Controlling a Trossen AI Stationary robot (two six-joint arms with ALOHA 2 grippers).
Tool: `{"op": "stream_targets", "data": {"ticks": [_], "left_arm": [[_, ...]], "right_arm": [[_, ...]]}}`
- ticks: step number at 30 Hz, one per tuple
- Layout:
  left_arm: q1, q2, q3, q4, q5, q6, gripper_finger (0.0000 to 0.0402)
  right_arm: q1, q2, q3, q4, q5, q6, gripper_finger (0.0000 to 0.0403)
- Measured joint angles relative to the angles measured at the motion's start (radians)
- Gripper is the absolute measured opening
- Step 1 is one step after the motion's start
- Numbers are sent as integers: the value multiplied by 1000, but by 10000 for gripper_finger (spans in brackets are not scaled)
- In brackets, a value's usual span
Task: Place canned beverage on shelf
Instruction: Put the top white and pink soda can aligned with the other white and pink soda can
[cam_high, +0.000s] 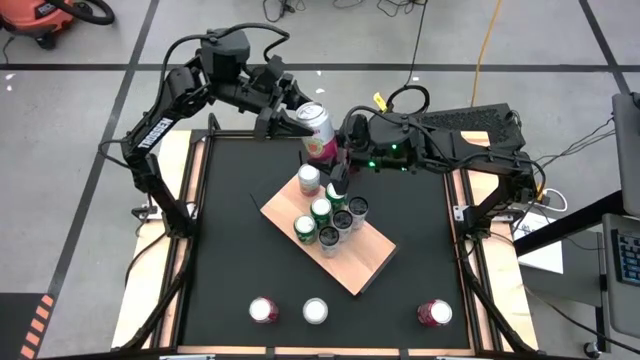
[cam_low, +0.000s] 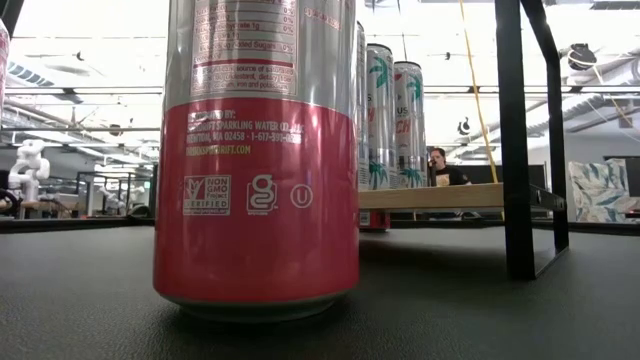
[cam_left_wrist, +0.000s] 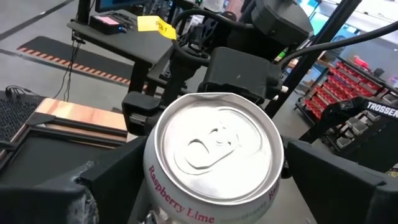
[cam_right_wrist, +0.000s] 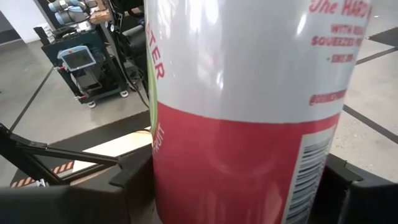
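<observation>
Left gripper (cam_high: 290, 118) and right gripper (cam_high: 340, 150) both clamp raspberry-lime can (cam_high: 318, 131) mid-air at tabletop's (cam_high: 230, 270) far edge, just beyond shelf (cam_high: 355, 262). Seven cans cluster on shelf's far half; three more stand along near edge.

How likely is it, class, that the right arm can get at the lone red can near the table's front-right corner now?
Probably not now: the right pincer is busy at the raised can that the left pincer grips. Otherwise nothing stands between it and the red can.
</observation>
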Motion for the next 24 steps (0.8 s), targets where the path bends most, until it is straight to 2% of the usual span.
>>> {"op": "stream_targets", "data": {"ticks": [18,24], "left_arm": [[-14,-1,0,-6,-6,66,297],[-15,-1,0,-5,1,79,294]], "right_arm": [[-2,0,0,-1,1,-2,272],[-2,1,0,0,-3,59,317]]}}
